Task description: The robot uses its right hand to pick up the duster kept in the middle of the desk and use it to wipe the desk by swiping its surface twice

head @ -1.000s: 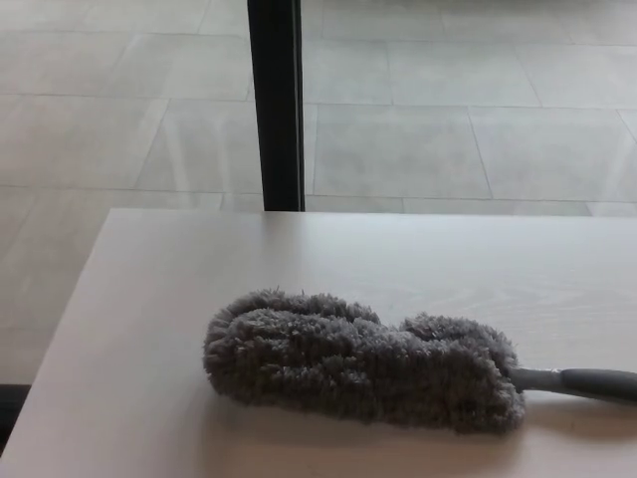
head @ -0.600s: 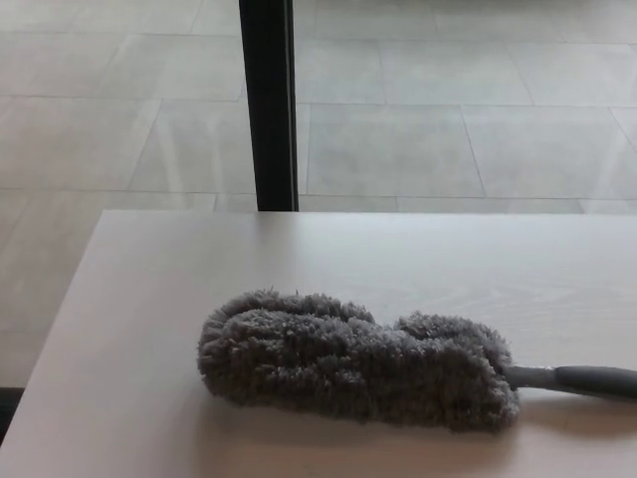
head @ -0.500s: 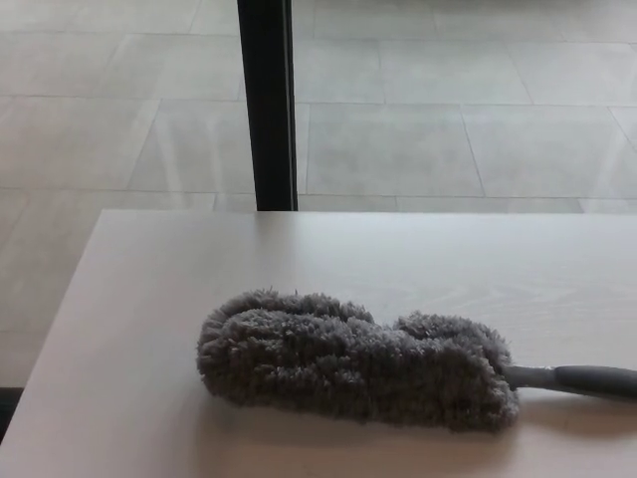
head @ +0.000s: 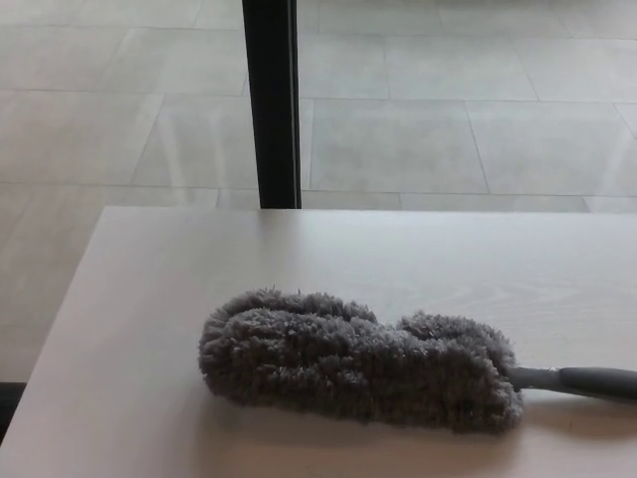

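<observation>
Neither hand shows in your head view, so you cannot tell whether either is open or closed, and nothing has hold of the duster [head: 358, 368].

You have the duster lying flat on the pale tabletop [head: 159, 259], near its front edge, untouched. Its long axis runs left to right: the fluffy grey head points to your left, and the grey handle [head: 582, 380] runs off the right edge, which judging by the task suits a right-hand reach. Behind the tabletop stands a black post [head: 272, 100].
</observation>
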### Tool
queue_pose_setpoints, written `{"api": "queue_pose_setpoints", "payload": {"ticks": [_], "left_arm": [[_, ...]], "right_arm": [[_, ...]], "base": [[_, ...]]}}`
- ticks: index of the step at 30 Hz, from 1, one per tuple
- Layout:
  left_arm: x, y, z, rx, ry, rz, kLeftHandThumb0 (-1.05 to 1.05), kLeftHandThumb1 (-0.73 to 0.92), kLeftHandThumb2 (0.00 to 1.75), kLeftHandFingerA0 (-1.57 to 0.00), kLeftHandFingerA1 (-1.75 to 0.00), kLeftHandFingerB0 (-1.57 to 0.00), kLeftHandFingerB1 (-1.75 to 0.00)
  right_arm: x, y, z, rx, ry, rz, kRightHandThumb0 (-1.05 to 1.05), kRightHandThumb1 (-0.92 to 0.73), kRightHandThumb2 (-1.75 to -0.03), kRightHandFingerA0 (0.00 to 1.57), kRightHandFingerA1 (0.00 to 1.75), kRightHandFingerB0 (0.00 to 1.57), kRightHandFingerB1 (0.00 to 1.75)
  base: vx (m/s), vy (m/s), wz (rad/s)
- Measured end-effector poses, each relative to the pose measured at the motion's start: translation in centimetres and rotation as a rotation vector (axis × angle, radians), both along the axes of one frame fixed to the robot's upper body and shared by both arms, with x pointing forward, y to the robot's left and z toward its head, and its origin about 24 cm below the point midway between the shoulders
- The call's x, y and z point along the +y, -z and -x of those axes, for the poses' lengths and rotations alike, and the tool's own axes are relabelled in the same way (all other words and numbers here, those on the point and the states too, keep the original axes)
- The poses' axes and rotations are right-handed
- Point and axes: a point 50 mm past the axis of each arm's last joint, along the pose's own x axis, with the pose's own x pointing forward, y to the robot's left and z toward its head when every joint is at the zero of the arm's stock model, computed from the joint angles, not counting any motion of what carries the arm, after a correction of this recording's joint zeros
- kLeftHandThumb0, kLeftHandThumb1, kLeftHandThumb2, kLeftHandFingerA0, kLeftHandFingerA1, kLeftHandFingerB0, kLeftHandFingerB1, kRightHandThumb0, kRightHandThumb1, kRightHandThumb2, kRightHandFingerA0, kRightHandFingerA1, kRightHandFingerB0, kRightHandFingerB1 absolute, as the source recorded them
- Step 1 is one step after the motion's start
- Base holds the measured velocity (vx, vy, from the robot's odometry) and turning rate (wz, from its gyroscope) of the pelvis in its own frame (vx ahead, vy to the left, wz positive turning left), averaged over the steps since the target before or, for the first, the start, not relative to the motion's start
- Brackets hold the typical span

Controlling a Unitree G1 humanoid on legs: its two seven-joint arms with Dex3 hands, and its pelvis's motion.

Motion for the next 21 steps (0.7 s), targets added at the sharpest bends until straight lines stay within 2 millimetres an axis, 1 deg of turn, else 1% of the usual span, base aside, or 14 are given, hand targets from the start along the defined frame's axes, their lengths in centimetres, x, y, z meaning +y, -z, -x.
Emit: {"api": "queue_pose_setpoints", "payload": {"ticks": [1, 2, 4, 5, 6, 7, 8, 9, 10, 14, 15, 16, 17, 21], "left_arm": [[0.0, 0.0, 0.0, -0.001, 0.000, 0.000, -0.99, 0.18, 1.40, -0.85, -1.32, -0.65, -1.24], [0.0, 0.0, 0.0, -0.001, 0.000, 0.001, -0.96, 0.11, 1.48, -0.75, -1.42, -0.55, -1.34], [0.0, 0.0, -0.1, -0.003, 0.001, 0.002, -0.95, 0.09, 1.50, -0.76, -1.43, -0.59, -1.34], [0.0, 0.0, -0.1, -0.004, 0.001, 0.003, -0.93, 0.09, 1.49, -0.79, -1.42, -0.60, -1.31], [0.0, 0.0, -0.1, -0.005, 0.001, 0.004, -0.93, 0.09, 1.49, -0.79, -1.42, -0.60, -1.31], [0.0, 0.0, -0.2, -0.007, 0.002, 0.005, -0.87, 0.07, 1.52, -0.81, -1.41, -0.63, -1.32], [0.0, 0.0, -0.2, -0.009, 0.002, 0.006, -0.87, 0.07, 1.52, -0.81, -1.41, -0.63, -1.32], [0.0, -0.1, -0.3, -0.011, 0.003, 0.007, -0.90, 0.10, 1.49, -0.81, -1.38, -0.63, -1.28], [0.0, -0.1, -0.4, -0.014, 0.003, 0.008, -1.03, 0.25, 1.49, -0.92, -1.40, -0.68, -1.25], [-0.1, -0.2, -0.7, -0.026, 0.002, 0.010, -0.98, 0.16, 1.41, -0.88, -1.33, -0.66, -1.23], [-0.1, -0.2, -0.8, -0.029, 0.003, 0.011, -0.97, 0.18, 1.40, -0.91, -1.31, -0.69, -1.22], [-0.1, -0.2, -0.9, -0.031, 0.003, 0.011, -1.00, 0.21, 1.38, -0.91, -1.27, -0.71, -1.21], [-0.1, -0.2, -0.9, -0.031, 0.004, 0.011, -0.92, 0.26, 1.38, -0.91, -1.28, -0.65, -1.16], [-0.1, -0.2, -1.1, -0.032, 0.009, 0.011, -0.99, 0.20, 1.37, -0.87, -1.27, -0.66, -1.19]], "right_arm": [[0.8, -0.2, -0.5, 0.002, -0.036, 0.025, -0.81, -0.56, -0.96, 0.18, 0.54, 0.06, 0.32], [1.8, -0.4, -1.1, 0.006, -0.079, 0.054, -0.81, -0.72, -0.63, 0.21, 0.46, 0.11, 0.24], [3.6, -0.6, -1.9, 0.015, -0.153, 0.099, -0.81, -0.72, -0.63, 0.22, 0.48, 0.12, 0.25], [4.8, -0.6, -2.4, 0.023, -0.200, 0.127, -0.90, -0.60, -0.94, 0.18, 0.57, 0.06, 0.35], [5.7, -0.5, -2.7, 0.031, -0.236, 0.145, -0.90, -0.60, -0.94, 0.18, 0.57, 0.06, 0.35], [6.7, -0.3, -3.1, 0.042, -0.275, 0.164, -0.40, -0.34, -0.97, 0.01, 0.53, 0.00, 0.51], [7.7, -0.1, -3.4, 0.054, -0.315, 0.184, -0.40, -0.34, -0.97, 0.01, 0.53, 0.00, 0.51], [8.4, 0.1, -3.6, 0.063, -0.342, 0.198, -0.92, -0.59, -0.96, 0.03, 0.40, 0.04, 0.27], [9.6, 0.4, -3.9, 0.079, -0.387, 0.222, -0.98, -0.64, -0.99, 0.00, 0.13, 0.03, 0.13], [12.7, 2.0, -4.4, 0.136, -0.500, 0.275, -1.02, -0.65, -1.01, 0.00, 0.14, 0.02, 0.08], [13.7, 2.6, -4.5, 0.157, -0.539, 0.297, -0.88, -0.74, -0.64, 0.00, 0.11, 0.00, 0.24], [14.3, 3.0, -4.5, 0.171, -0.563, 0.315, -0.99, -0.64, -1.01, 0.00, 0.09, 0.00, 0.08], [14.9, 3.3, -4.6, 0.185, -0.585, 0.332, -0.99, -0.64, -0.99, 0.00, 0.08, 0.01, 0.10], [16.8, 4.6, -4.7, 0.239, -0.663, 0.400, -0.98, -0.63, -0.97, 0.00, 0.08, 0.02, 0.11]], "base": [[0.00, 0.000, 0.00], [0.00, 0.000, 0.00], [0.00, 0.000, 0.00], [0.00, 0.000, 0.00], [0.00, 0.000, 0.00], [0.00, 0.000, 0.00], [0.00, 0.000, 0.00], [0.00, 0.000, 0.00], [0.00, 0.000, 0.00], [0.00, 0.000, 0.00], [0.00, 0.000, 0.00], [0.00, 0.000, 0.00], [0.00, 0.000, 0.00], [0.00, 0.000, 0.00]]}}
